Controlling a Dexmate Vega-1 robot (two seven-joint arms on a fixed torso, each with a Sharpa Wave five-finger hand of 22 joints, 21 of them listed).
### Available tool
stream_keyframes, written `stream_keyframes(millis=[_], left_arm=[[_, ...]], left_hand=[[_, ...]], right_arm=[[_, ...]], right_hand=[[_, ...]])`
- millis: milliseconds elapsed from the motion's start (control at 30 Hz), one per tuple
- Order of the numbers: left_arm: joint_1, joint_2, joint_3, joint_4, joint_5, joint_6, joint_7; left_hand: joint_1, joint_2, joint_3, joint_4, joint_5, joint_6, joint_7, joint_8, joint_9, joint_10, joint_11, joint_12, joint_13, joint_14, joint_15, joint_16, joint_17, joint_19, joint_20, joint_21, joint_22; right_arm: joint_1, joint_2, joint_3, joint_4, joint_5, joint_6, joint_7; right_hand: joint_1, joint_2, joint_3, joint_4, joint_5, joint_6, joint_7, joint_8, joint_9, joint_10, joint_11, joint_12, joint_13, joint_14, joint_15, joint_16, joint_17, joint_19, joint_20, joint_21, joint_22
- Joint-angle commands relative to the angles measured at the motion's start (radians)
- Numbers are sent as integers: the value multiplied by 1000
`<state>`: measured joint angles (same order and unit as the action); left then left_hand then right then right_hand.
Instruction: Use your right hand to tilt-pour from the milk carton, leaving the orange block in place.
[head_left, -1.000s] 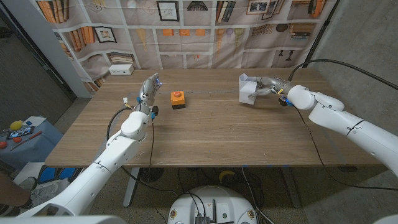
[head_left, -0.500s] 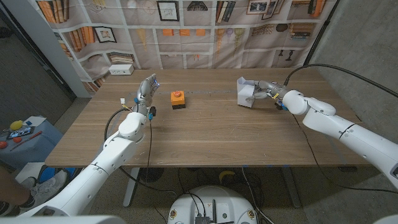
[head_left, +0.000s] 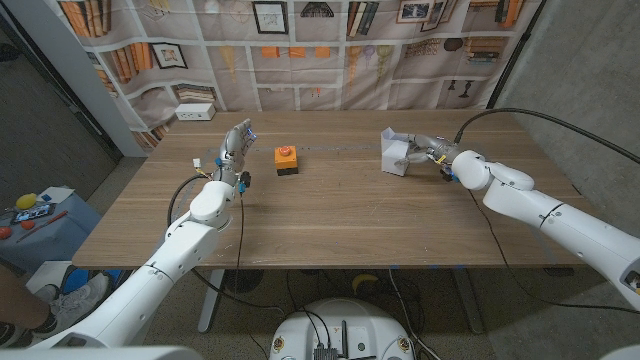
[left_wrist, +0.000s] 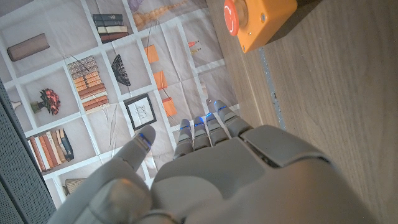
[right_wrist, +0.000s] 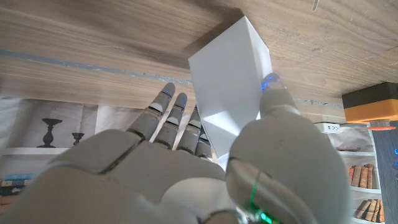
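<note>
Milk carton, upright on the counter in the right hand, whose fingers clasp it, could slip if that grip loosens, while the open-fingered left hand idles near the orange block.

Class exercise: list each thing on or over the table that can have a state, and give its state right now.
Milk carton: gripped, standing upright.
Orange block: resting on the table, untouched.
Right robot hand: holds the carton, thumb on one face, fingers on another.
Left robot hand: holding nothing, fingers straight, beside the block.
</note>
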<state>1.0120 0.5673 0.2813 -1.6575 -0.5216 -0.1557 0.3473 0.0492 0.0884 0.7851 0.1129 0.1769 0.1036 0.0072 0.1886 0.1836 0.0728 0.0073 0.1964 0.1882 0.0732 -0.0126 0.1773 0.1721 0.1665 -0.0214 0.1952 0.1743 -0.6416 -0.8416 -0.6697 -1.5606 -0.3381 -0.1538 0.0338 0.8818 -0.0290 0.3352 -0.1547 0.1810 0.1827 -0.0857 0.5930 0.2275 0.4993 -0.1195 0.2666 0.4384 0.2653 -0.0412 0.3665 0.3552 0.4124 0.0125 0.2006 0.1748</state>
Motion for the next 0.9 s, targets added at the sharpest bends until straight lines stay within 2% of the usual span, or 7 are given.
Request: stream_keyframes(millis=[33,100,233,333,467,667,900], left_arm=[[0,11,-3,5,-14,-2,-27],[0,14,-5,6,-22,0,-35],[-7,18,-6,17,-34,-1,-56],[-16,19,-4,30,-35,-5,-66],[-26,19,-4,45,-42,-11,-82],[-27,26,-5,48,-52,-5,-91],[-28,33,-7,52,-62,1,-99]], left_hand=[[-4,86,10,-1,3,8,-1,7,5,0,2,2,3,4,2,5,2,1,5,5,3],[-4,86,10,-1,3,10,-1,8,5,0,2,2,3,6,1,6,2,4,5,6,3],[-3,86,11,-1,3,11,-2,8,5,1,3,2,3,8,2,6,2,6,5,7,3],[-3,87,11,0,3,13,-1,9,5,3,4,3,3,9,2,6,2,7,5,7,3],[-3,87,12,0,3,15,0,10,5,5,3,4,3,12,2,7,2,10,6,8,3],[-4,88,13,2,3,19,-1,11,5,9,4,5,3,15,2,8,3,12,6,9,3],[-4,88,14,3,3,22,0,12,5,11,3,6,3,20,0,10,3,16,7,11,3]], right_arm=[[-4,6,-7,6,7,-1,-7],[-4,4,-6,3,19,2,5],[-4,1,-6,-4,29,-5,21],[0,1,-10,-8,31,-12,37],[11,2,-16,-8,40,-24,68],[29,3,-27,0,55,-30,114],[45,11,-29,24,83,-10,138]], right_hand=[[-29,-9,-11,6,-3,-33,-1,-16,0,-42,7,-19,7,-28,-35,-5,7,-4,11,-3,2],[-56,-16,-22,13,-2,-79,6,-37,-4,-73,18,-35,6,-49,-19,-14,9,-16,16,-5,2],[-100,-39,-44,21,2,-132,-1,-64,-9,-127,48,-58,2,-81,4,-29,11,-44,31,-11,2],[-120,-45,-52,24,7,-171,-10,-84,-12,-155,57,-66,-2,-104,22,-40,12,-58,38,-12,2],[-142,-52,-61,27,14,-204,-10,-105,-15,-197,86,-75,-7,-133,43,-55,13,-80,47,-14,2],[-185,-60,-79,32,28,-286,-19,-156,-20,-293,145,-82,-17,-198,95,-87,16,-120,68,-14,1],[-236,-69,-101,42,47,-355,3,-203,-21,-400,187,-86,-26,-257,141,-116,20,-167,82,-16,1]])
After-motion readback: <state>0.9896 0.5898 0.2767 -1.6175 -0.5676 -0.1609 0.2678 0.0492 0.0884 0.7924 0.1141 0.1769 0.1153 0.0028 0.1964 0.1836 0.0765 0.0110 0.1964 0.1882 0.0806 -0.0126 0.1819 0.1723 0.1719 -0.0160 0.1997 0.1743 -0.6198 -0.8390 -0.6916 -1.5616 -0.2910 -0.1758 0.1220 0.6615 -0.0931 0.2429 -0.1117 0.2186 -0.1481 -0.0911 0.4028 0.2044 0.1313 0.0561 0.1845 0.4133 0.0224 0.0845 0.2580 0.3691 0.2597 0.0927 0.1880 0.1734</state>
